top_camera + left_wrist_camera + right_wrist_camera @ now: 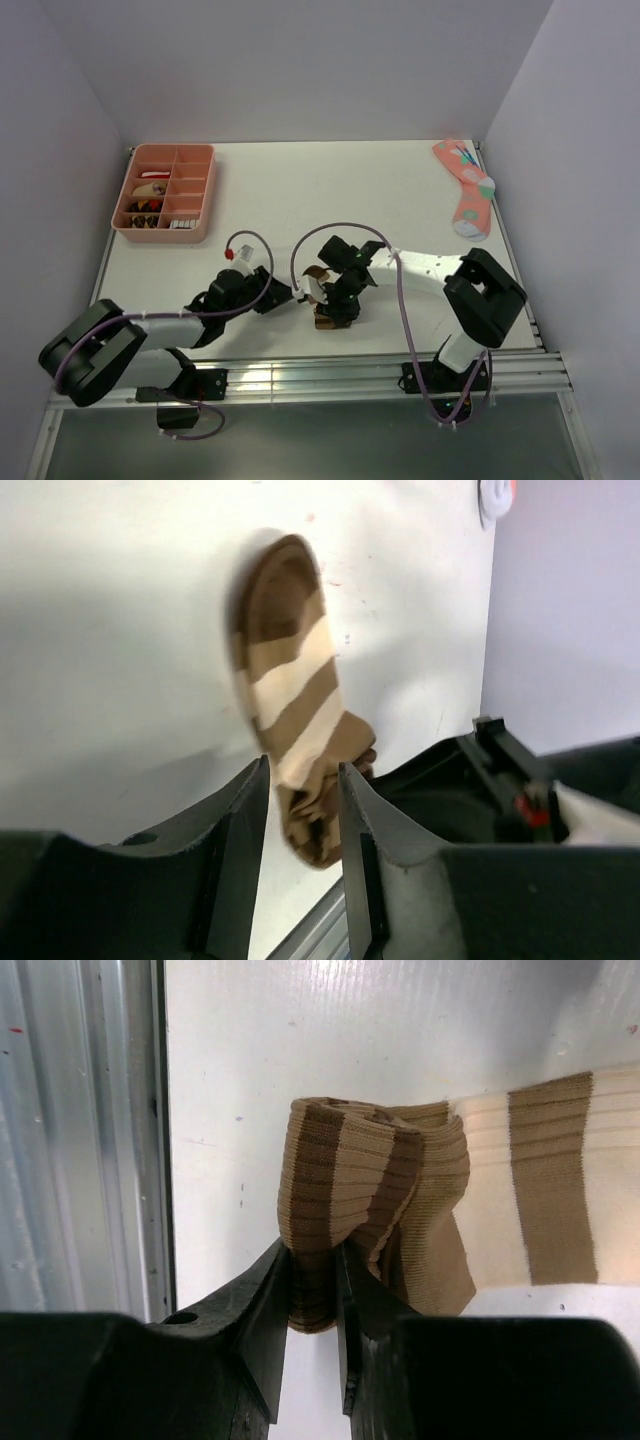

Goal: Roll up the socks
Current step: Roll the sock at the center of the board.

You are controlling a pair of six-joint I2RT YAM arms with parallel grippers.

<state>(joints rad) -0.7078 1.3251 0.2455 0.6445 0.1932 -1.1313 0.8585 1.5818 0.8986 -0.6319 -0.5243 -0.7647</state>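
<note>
A brown-and-tan striped sock point(324, 318) lies near the table's front edge, between both arms. In the right wrist view its bunched, folded end point(340, 1170) is pinched between my right gripper's point(313, 1255) jaws, and the striped length runs off to the right. My right gripper point(332, 303) is shut on that end. From the left wrist view the sock point(295, 680) stretches away from me, its near end lying beyond my left gripper's point(302, 770) fingertips point(240, 825). Those jaws stand apart, with a gap between them. My left gripper point(293, 293) is open.
A pink compartment tray point(207, 190) sits at the back left. A pink sock with coloured dots point(466, 186) lies at the back right corner. A metal rail point(380, 365) runs along the front edge, just in front of the striped sock. The right arm's black body point(450, 790) is close beside my left gripper.
</note>
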